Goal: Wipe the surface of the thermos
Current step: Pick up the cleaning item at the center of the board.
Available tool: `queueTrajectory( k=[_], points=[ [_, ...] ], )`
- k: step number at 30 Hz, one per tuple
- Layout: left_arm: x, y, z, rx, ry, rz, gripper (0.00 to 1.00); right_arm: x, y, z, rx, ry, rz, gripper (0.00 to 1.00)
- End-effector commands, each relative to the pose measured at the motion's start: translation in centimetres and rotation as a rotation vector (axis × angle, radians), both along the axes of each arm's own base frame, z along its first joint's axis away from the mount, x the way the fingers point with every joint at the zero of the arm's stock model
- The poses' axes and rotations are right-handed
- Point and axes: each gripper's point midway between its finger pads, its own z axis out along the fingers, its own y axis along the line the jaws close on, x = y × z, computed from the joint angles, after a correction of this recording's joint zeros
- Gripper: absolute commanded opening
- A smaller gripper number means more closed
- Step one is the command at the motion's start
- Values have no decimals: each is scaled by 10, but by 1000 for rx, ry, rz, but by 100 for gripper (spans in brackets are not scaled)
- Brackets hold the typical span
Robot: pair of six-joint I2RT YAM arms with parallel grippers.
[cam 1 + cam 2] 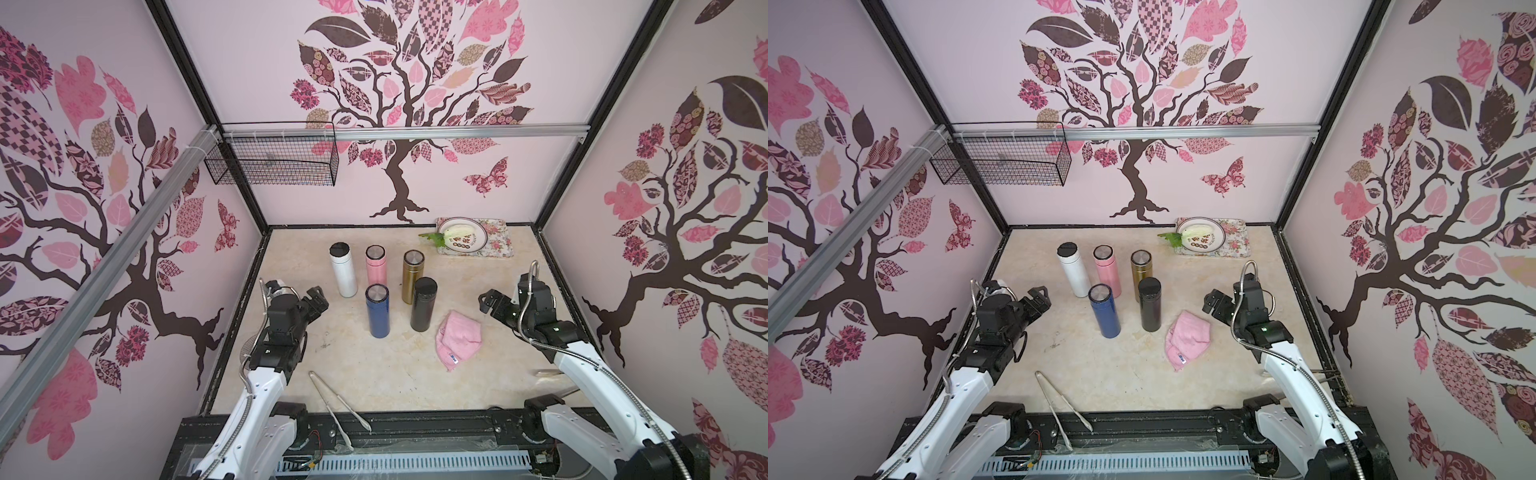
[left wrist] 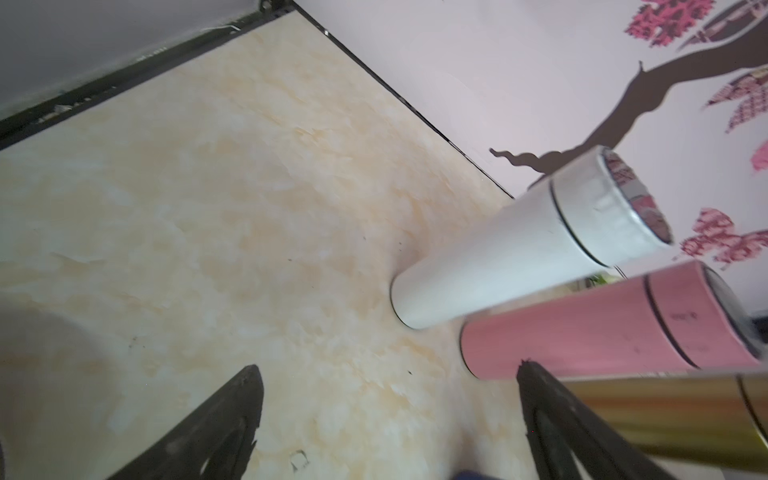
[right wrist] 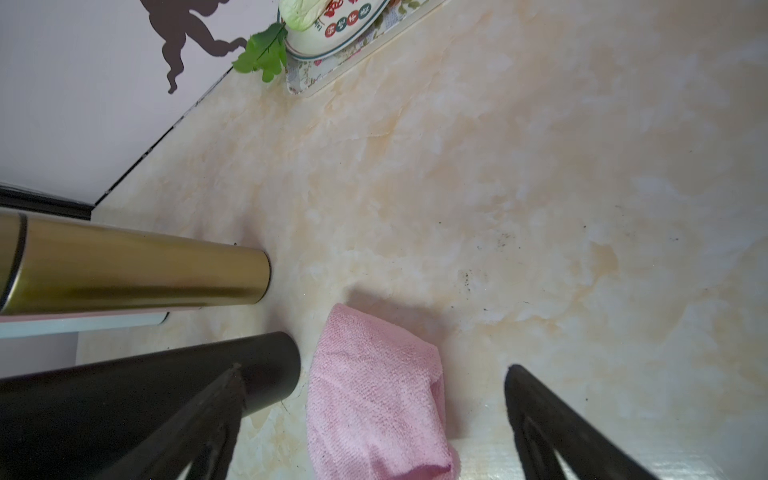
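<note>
Both sets of jaws stand wide apart and empty. The left gripper [image 2: 388,365] hangs over bare marbled beige tabletop [image 2: 187,187]. The right gripper [image 3: 374,366] hangs with the folded pink terry cloth [image 3: 374,395] lying on the table ahead of it, between the lines of its fingers and not touching them as far as I can tell. My read is zero progress: cloth not picked up, no bottle held, no wiping contact. Everything is left: grab cloth, steady a bottle, rub its wall. Five thermoses stand mid-table, all upright, lids on, close but apart. Far row: tall white thermos with black lid [image 1: 344,270], pink thermos with steel cap [image 1: 377,266], gold metal thermos [image 1: 412,276]. Near row: blue thermos with steel cap [image 1: 377,309], matte black thermos [image 1: 424,303]. The task doesn't say which one. The black one sits just beside the cloth, and the white one is nearest the left gripper. Bodies are slim smooth cylinders, the gold one glossy, with no grime I can make out from here. Other loose items near me: metal tongs [image 1: 338,405] at the near edge and another metal utensil beside the right arm.
</note>
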Motion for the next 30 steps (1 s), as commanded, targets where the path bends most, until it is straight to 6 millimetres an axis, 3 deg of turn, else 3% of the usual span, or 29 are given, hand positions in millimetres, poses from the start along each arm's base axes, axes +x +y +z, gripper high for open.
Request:
queueTrajectory(
  k=[1,5,8,19,30],
  points=[
    [-21,-4,2,-31,115,-9,96,-18,4,-27,-106,121,47,99],
    [-36,-13,2,-41,152,-75,95,-26,26,-44,-185,127,122,100],
    [-40,-14,2,-34,137,-87,95,-24,38,-54,-142,127,152,100],
    [-28,-21,-5,-71,106,-108,95,-11,75,-61,-200,90,234,100],
    [-25,-21,-12,-61,117,-109,95,-17,76,-103,-325,190,257,100]
  ],
)
